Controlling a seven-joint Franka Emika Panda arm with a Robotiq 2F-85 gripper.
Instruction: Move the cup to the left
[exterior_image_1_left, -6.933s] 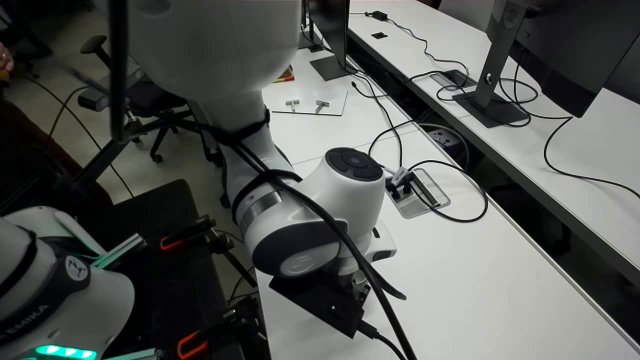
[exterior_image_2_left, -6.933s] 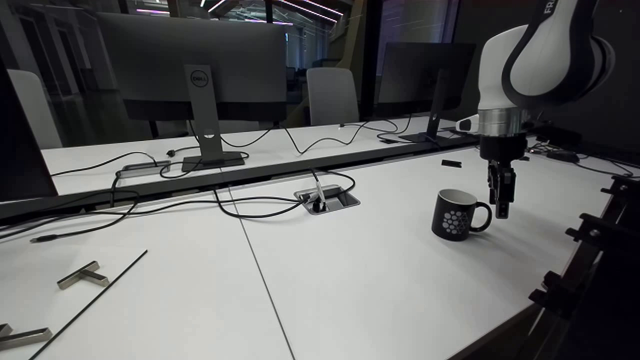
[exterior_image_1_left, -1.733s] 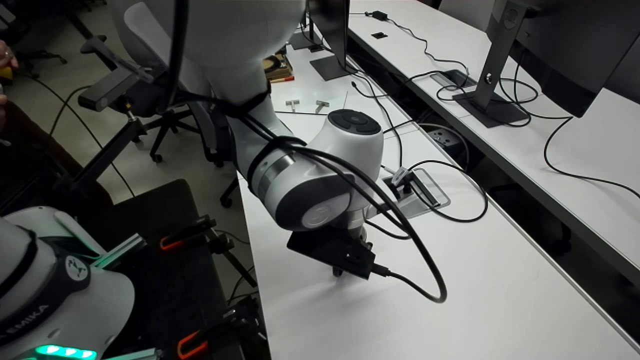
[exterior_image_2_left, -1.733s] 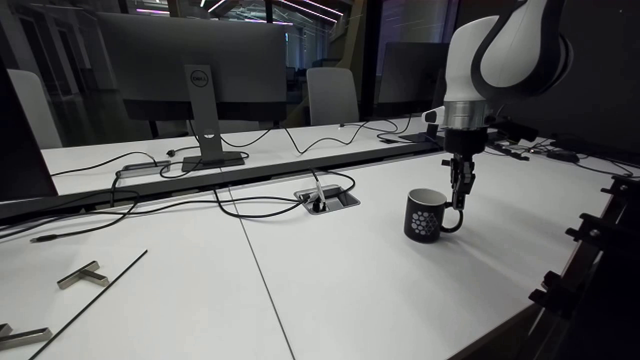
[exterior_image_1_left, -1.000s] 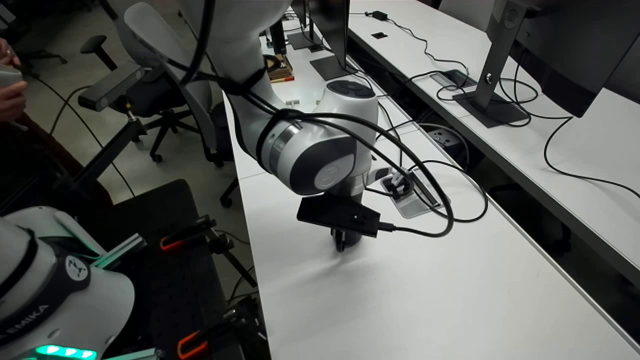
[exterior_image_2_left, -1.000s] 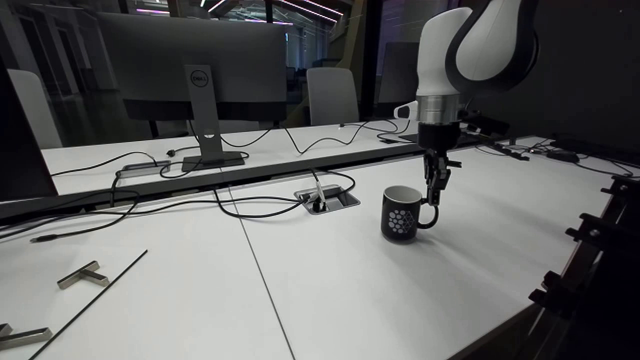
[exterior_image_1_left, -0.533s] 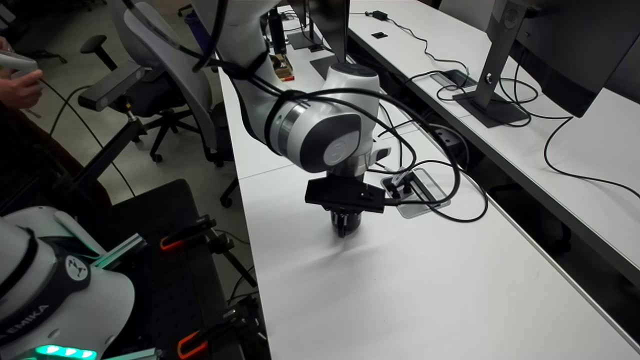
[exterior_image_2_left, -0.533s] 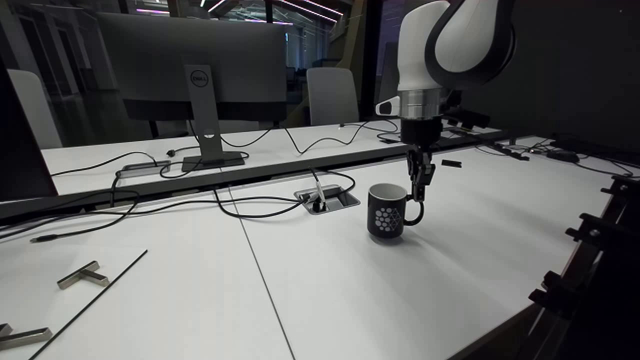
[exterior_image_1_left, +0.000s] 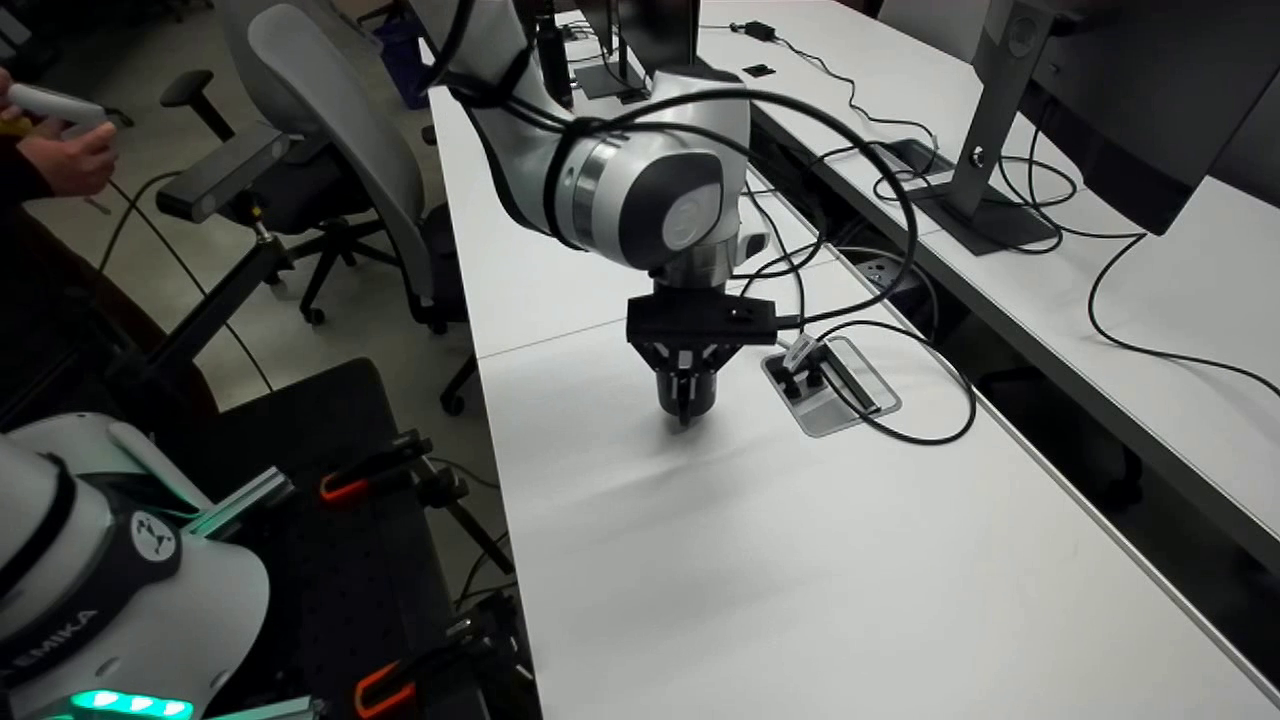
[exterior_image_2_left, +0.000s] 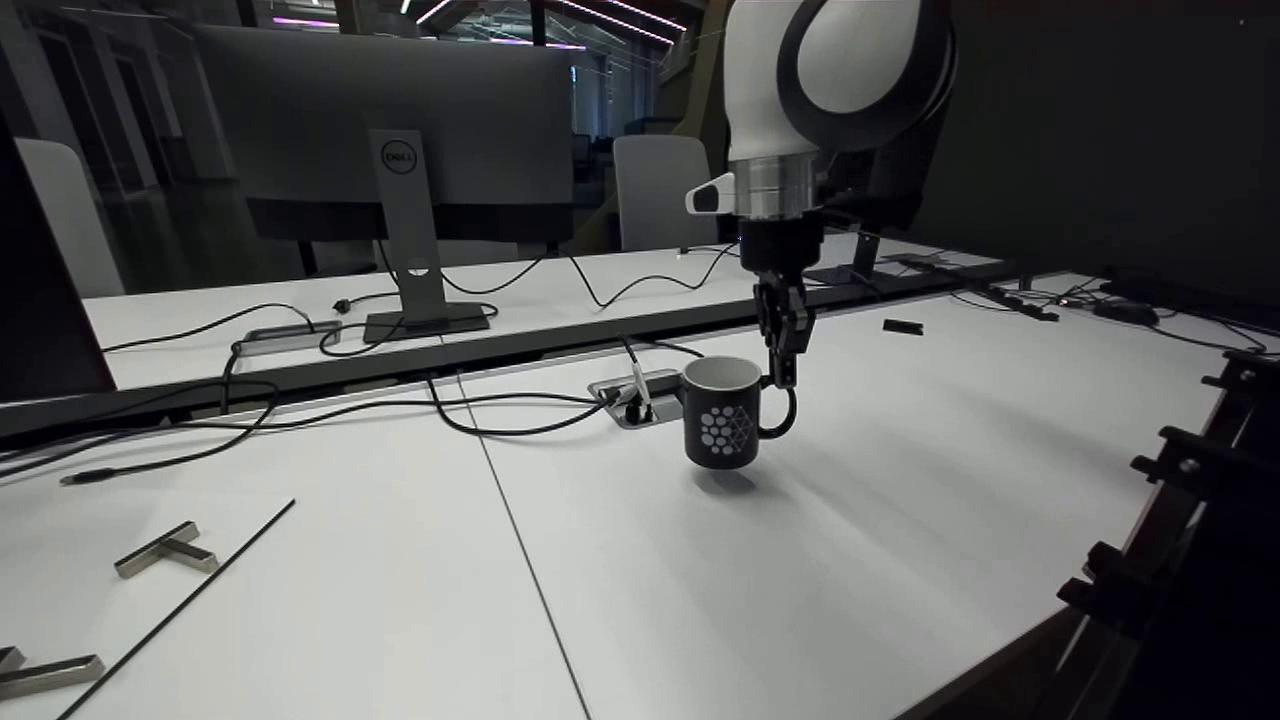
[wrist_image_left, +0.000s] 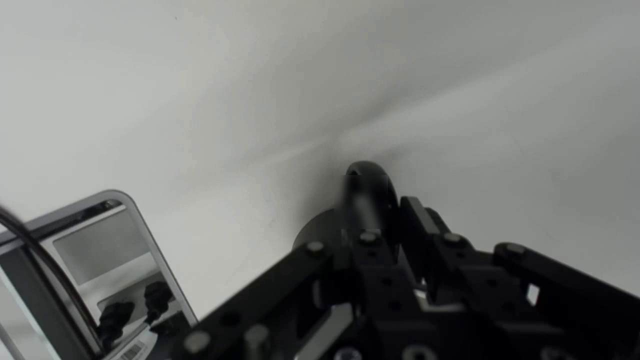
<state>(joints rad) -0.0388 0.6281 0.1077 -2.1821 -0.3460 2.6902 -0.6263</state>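
The cup (exterior_image_2_left: 722, 432), dark with a pale inside and a dotted print, hangs upright just above the white table in an exterior view, its shadow lying apart below its base. My gripper (exterior_image_2_left: 782, 376) points down at the cup's right side there, shut on the upper part of the handle. In the wrist view the looped handle (wrist_image_left: 367, 167) sits between the fingers of the gripper (wrist_image_left: 387, 210), and only a sliver of the cup's body (wrist_image_left: 316, 231) shows past them. From behind, in an exterior view, the gripper (exterior_image_1_left: 686, 385) covers much of the cup (exterior_image_1_left: 706, 398).
A recessed socket box (exterior_image_2_left: 660, 398) with plugs and cables lies close behind the cup; the wrist view shows the socket box (wrist_image_left: 107, 245) at lower left. A cable (exterior_image_2_left: 520, 432) runs left from it. T-shaped metal pieces (exterior_image_2_left: 165, 550) rest farther left. A monitor (exterior_image_2_left: 400, 130) stands behind.
Several seconds ago the gripper stood apart from the cup, right of its handle. It has since taken hold of the handle, and both have moved left in an exterior view, the cup rising slightly.
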